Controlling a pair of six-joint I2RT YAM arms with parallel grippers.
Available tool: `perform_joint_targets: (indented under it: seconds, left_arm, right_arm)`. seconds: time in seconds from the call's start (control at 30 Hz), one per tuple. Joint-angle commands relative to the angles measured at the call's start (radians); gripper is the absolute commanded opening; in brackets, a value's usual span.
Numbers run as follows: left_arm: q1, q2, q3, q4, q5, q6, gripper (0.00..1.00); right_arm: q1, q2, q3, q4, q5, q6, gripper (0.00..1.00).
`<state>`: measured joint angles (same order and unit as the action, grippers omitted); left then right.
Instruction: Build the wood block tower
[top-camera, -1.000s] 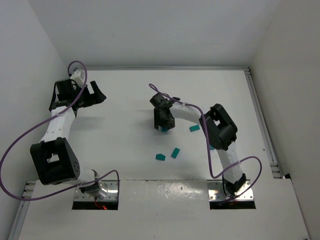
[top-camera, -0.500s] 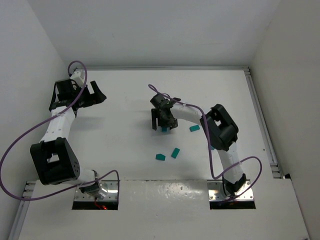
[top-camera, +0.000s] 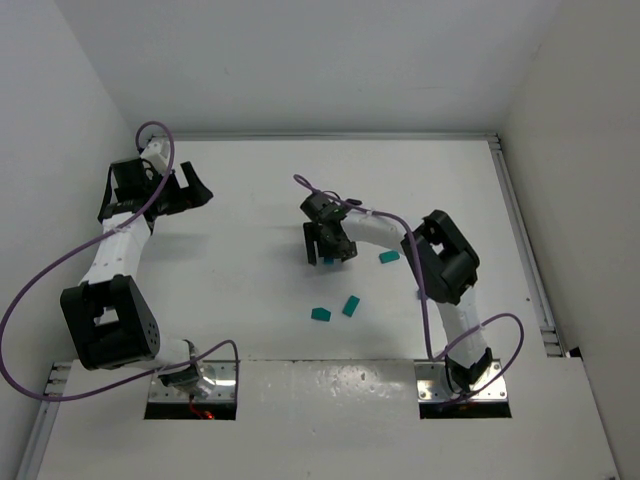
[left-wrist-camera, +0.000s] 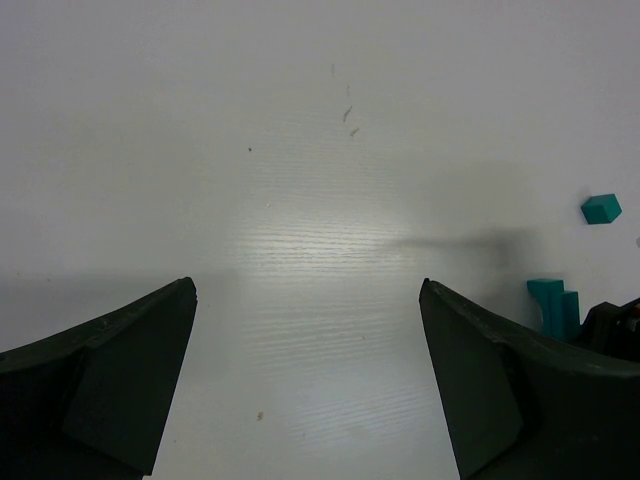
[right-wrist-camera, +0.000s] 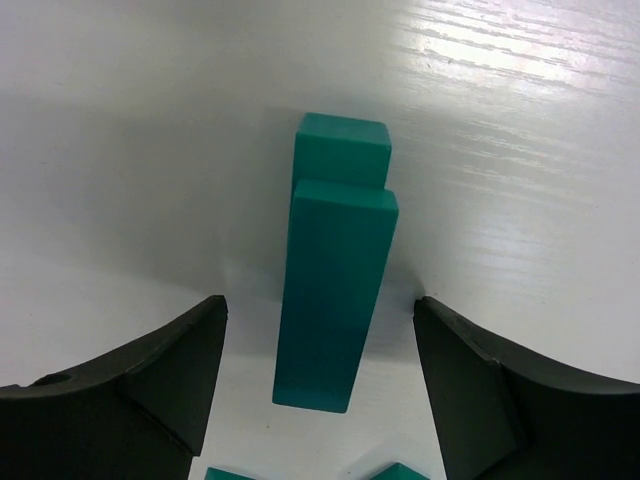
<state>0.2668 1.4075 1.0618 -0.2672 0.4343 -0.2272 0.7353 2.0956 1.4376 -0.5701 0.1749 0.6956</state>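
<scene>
The tower (right-wrist-camera: 335, 290) is a narrow upright column of teal-green blocks on the white table; it also shows in the left wrist view (left-wrist-camera: 553, 305). My right gripper (right-wrist-camera: 320, 380) is open, with one finger on each side of the tower and clear gaps to both. From above, the right gripper (top-camera: 328, 245) hangs over the tower (top-camera: 328, 261) at mid-table. Loose wood blocks lie at the right (top-camera: 389, 256) and nearer the front (top-camera: 351, 305), (top-camera: 321, 314). My left gripper (top-camera: 195, 190) is open and empty at the far left.
White walls close the table in at the back and on both sides. The right arm's purple cable (top-camera: 330, 195) loops above its wrist. In the left wrist view one loose block (left-wrist-camera: 601, 208) lies beyond the tower.
My right gripper has turned and shifted slightly over the tower. The left arm and the loose blocks have not moved.
</scene>
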Motion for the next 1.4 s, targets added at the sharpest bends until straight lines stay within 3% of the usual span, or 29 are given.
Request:
perform_joint_targets:
  seconds: [0.0, 0.37, 0.5, 0.63, 0.87, 0.93, 0.97, 1.07, 1.37]
  left_arm:
    - [-0.011, -0.027, 0.006, 0.031, 0.017, -0.012, 1.0]
    - [-0.011, -0.008, 0.006, 0.04, 0.017, -0.012, 1.0]
    - [-0.011, -0.008, 0.006, 0.04, 0.017, -0.012, 1.0]
    - [-0.011, -0.008, 0.006, 0.04, 0.017, -0.012, 1.0]
    - [-0.011, -0.008, 0.006, 0.04, 0.017, -0.003, 1.0]
    - [-0.011, -0.008, 0.006, 0.04, 0.017, -0.003, 1.0]
    - [-0.011, -0.008, 0.006, 0.04, 0.017, -0.003, 1.0]
    - [-0.011, -0.008, 0.006, 0.04, 0.017, -0.003, 1.0]
    - [-0.011, -0.008, 0.006, 0.04, 0.017, -0.003, 1.0]
  right_arm:
    - [-0.01, 0.032, 0.061, -0.008, 0.006, 0.01, 0.74]
    - [-0.054, 0.121, 0.165, -0.014, -0.008, 0.024, 0.61]
    - [-0.063, 0.127, 0.185, -0.02, -0.005, 0.025, 0.51]
    - [-0.063, 0.13, 0.182, -0.014, 0.005, 0.019, 0.34]
    - [-0.062, 0.13, 0.178, -0.014, 0.008, 0.027, 0.33]
    - [-0.063, 0.13, 0.181, -0.019, 0.006, 0.025, 0.39]
    - [-0.062, 0.13, 0.184, -0.027, 0.008, 0.031, 0.49]
    - [-0.06, 0.118, 0.181, -0.024, 0.002, 0.03, 0.63]
    - [-0.057, 0.103, 0.184, -0.036, -0.04, -0.005, 0.93]
